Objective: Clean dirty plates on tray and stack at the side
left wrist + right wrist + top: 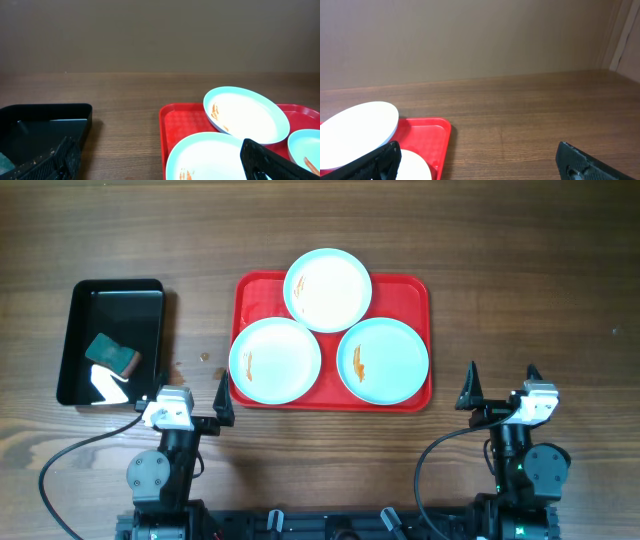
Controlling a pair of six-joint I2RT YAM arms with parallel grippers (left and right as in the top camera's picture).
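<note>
Three pale mint-blue plates lie on the red tray point(250, 290). The back plate point(327, 289) rests partly on the two front ones and has a faint smear. The front left plate point(275, 360) and the front right plate point(383, 360) carry orange-brown smears. My left gripper point(190, 392) is open and empty near the tray's front left corner. My right gripper point(500, 385) is open and empty to the right of the tray. The left wrist view shows the tray point(177, 125) and the plates point(245, 114). The right wrist view shows the tray's corner point(432, 131).
A black glossy tray point(75, 330) stands at the left and holds a green sponge point(110, 353). It also shows in the left wrist view point(45, 117). Small brown spots lie on the wooden table between the two trays.
</note>
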